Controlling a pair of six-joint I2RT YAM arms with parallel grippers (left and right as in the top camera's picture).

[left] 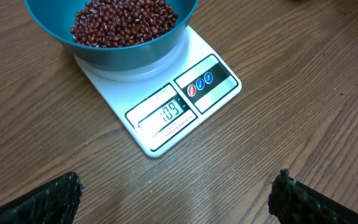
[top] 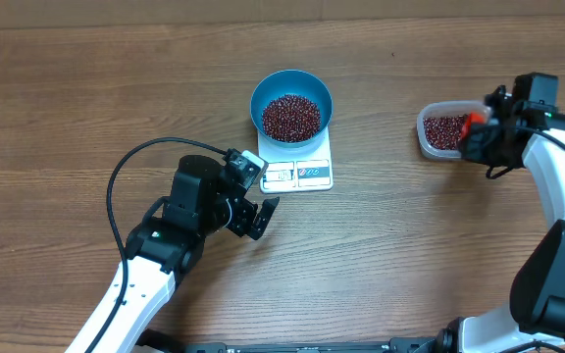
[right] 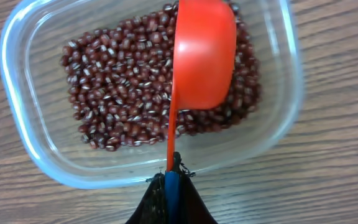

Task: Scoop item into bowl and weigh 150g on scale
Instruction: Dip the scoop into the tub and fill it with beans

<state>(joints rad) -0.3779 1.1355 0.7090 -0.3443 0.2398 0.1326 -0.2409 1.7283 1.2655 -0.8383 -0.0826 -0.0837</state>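
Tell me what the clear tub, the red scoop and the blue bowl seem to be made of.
The clear tub: likely thin glossy plastic; the grain of the table shows through its wall. The red scoop: probably moulded plastic, smooth, softly shiny. The blue bowl: plastic or perhaps glazed ceramic; even colour, mild sheen, I cannot tell which.

Arms: white links (top: 560, 184), black joint housings (top: 199, 196); black cable (top: 111, 191) off left arm; pincer fingers (left: 50, 202) black, textured.

scale (left: 166, 102) display (left: 169, 112) reads 109
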